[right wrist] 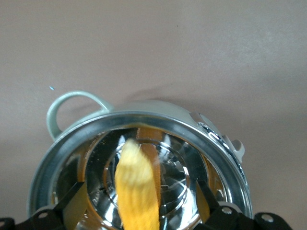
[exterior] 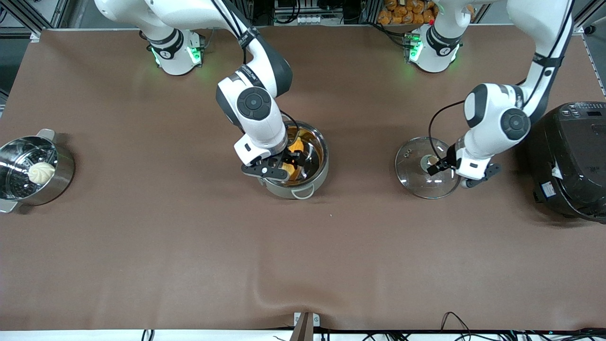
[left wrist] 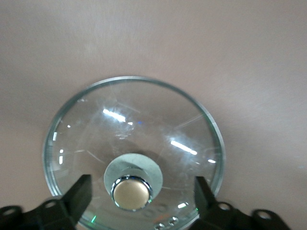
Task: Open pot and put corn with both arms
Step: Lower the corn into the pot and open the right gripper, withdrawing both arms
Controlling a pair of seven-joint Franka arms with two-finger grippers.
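- The pot [exterior: 303, 163], round and shiny steel with small loop handles, stands uncovered near the middle of the brown counter [exterior: 189, 246].
- The corn [right wrist: 137, 191], a yellow-orange cob with a pale, ragged tip, points down into the pot; its colour mirrors off the polished inner wall.
- The right tool [exterior: 286, 163] hangs over the pot's mouth with its fingers spread wide, one on either side of the cob; whether they press on it cannot be told.
- The lid [exterior: 423, 177], clear glass with a metal rim and a rounded metal knob [left wrist: 131, 192], lies flat on the counter, well apart from the pot, toward the left arm's end.
- The left tool [exterior: 438, 166] sits over the lid, fingers wide and clear of the knob between them.
- A steamer [exterior: 28, 173] holding a white bun [exterior: 41, 172] stands at the right arm's end.
- A black cooker [exterior: 570, 158] stands at the left arm's end, beside the lid.
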